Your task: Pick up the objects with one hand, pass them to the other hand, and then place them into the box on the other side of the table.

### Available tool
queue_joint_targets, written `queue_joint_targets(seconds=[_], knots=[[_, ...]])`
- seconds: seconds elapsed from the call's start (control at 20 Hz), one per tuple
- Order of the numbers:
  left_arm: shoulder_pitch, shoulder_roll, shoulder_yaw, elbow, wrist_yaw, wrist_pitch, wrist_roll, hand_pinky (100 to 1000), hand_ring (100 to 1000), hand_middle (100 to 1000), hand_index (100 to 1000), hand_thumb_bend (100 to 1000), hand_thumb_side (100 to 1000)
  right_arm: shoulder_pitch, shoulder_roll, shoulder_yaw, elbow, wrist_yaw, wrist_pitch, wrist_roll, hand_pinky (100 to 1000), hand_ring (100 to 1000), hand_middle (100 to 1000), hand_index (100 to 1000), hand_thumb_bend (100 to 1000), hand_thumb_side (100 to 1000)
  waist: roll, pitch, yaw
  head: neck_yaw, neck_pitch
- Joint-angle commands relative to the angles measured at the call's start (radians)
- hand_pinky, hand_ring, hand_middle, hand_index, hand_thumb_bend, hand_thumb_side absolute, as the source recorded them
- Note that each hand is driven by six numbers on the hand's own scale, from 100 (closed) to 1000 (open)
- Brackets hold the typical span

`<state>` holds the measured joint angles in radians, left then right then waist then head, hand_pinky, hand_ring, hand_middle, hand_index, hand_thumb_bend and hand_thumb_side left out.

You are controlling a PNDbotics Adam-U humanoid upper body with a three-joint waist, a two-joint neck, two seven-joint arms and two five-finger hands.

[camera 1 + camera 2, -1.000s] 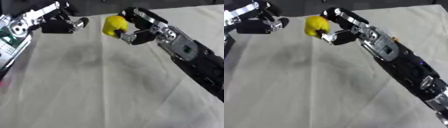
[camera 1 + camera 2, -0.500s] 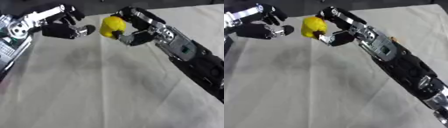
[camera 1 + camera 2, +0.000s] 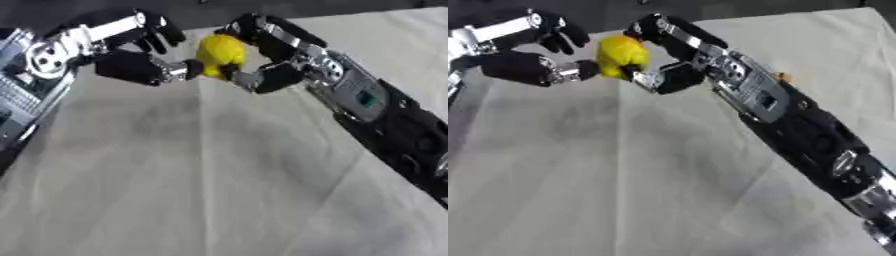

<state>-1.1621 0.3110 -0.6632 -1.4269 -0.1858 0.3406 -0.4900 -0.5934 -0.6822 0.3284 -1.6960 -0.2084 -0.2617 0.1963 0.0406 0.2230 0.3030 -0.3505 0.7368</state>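
Observation:
A yellow rounded object [image 3: 220, 52] hangs above the far part of the cloth-covered table [image 3: 201, 175]. My right hand [image 3: 284, 60] comes in from the right and is shut on it, fingers curled over its top and thumb under it. My left hand [image 3: 131, 67] reaches in from the left at the same height. Its thumb tip touches the object's left side, and its fingers [image 3: 557, 32] are spread above and behind, not closed round it. No box shows in either view.
A cream cloth covers the table, and its dark far edge [image 3: 350, 7] runs along the top. My right forearm [image 3: 798, 130] crosses the right side diagonally. A small orange speck [image 3: 783, 77] lies on the cloth behind that arm.
My left hand has moved right toward the yellow object, and its thumb now meets it. My right hand has kept hold of the object, shifting only slightly.

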Motion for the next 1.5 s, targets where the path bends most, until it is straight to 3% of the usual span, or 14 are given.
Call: queue_joint_targets(seconds=[0.05, 0.75, 1.15, 1.3, 1.4, 1.5], knots=[[-0.022, 0.005, 0.008, -0.023, 0.008, -0.01, -0.012, 844, 771, 750, 824, 475, 636, -0.015, -0.012, -0.009, -0.021, -0.003, -0.001, 0.006, 958, 577, 443, 580, 100, 100, 0.013, -0.01, 0.0, -0.005, -0.005], [-0.026, -0.024, 0.002, 0.003, -0.037, -0.009, -0.019, 841, 772, 751, 826, 470, 648, -0.011, -0.008, -0.005, -0.047, -0.006, -0.003, 0.01, 958, 583, 442, 579, 100, 100, 0.013, -0.004, -0.01, 0.002, -0.008], [-0.023, -0.049, 0.002, 0.038, -0.052, -0.006, -0.012, 836, 765, 745, 822, 402, 649, -0.009, -0.006, -0.001, -0.069, -0.005, -0.006, 0.01, 952, 578, 436, 573, 100, 100, 0.013, 0.0, -0.011, 0.006, -0.013], [-0.021, -0.056, 0.008, 0.04, -0.037, -0.007, 0.004, 829, 744, 708, 799, 309, 621, -0.007, -0.005, -0.001, -0.073, 0.0, 0.0, 0.007, 950, 576, 434, 571, 100, 100, 0.012, 0.001, -0.011, 0.006, -0.012], [-0.02, -0.059, 0.013, 0.038, -0.013, -0.005, 0.025, 815, 714, 663, 758, 142, 550, -0.006, -0.004, 0.0, -0.073, 0.006, 0.002, 0.006, 949, 575, 433, 570, 100, 100, 0.011, 0.001, -0.011, 0.005, -0.011], [-0.018, -0.061, 0.016, 0.035, 0.014, -0.001, 0.052, 798, 676, 610, 674, 100, 461, -0.005, -0.002, 0.001, -0.072, 0.011, 0.004, 0.006, 949, 575, 434, 570, 100, 100, 0.011, 0.002, -0.011, 0.005, -0.01]])
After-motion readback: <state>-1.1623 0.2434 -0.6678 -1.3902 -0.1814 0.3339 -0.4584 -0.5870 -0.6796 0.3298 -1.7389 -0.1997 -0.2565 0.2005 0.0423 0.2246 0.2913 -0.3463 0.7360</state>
